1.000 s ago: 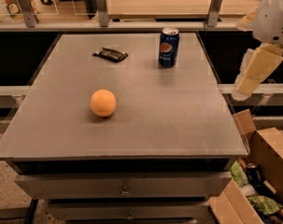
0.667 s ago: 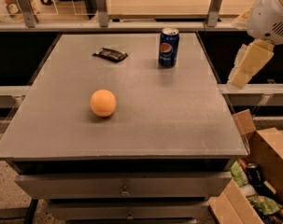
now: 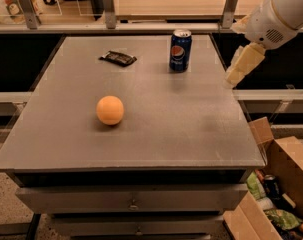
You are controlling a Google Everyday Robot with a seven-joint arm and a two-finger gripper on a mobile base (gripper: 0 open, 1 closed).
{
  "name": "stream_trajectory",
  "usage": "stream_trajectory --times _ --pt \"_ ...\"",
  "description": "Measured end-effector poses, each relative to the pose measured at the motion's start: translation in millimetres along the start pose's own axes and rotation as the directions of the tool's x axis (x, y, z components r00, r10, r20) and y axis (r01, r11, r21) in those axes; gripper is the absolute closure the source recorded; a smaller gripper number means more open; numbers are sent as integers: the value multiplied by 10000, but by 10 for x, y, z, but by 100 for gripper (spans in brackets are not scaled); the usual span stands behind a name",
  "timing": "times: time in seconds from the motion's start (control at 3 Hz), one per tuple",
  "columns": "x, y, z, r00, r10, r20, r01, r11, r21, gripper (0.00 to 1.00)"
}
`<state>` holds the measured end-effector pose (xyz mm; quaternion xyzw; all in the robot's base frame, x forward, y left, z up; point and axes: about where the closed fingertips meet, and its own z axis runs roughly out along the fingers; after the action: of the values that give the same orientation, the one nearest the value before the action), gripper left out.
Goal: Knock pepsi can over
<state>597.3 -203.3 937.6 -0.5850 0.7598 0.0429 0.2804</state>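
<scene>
Dark-blue aluminium pepsi can (image 3: 180,50) stood upright near the grey table's (image 3: 156,114) far edge, towards the far right corner. Cream two-finger gripper (image 3: 234,77) hung over the right edge, apart from the can, holding nothing; how far open, couldn't tell. Round orange ball (image 3: 110,110) sat left of centre, dark flat wrapper (image 3: 118,58) near the far edge.

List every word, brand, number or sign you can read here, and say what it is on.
pepsi can: round red-white-blue logo; the lettering is too blurred to quote.
wrapper: print unreadable.
dark can in the box: too small to read.
gripper, right of the pepsi can and apart from it: no text.
</scene>
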Motion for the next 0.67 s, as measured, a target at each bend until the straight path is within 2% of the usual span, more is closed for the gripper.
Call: stream_trajectory --times 0.33,0.67 --pt "-186 -296 346 9940 156 1078 -173 9997 153 0" --pt "-337 -592 670 9747 514 2175 -570 9982 199 0"
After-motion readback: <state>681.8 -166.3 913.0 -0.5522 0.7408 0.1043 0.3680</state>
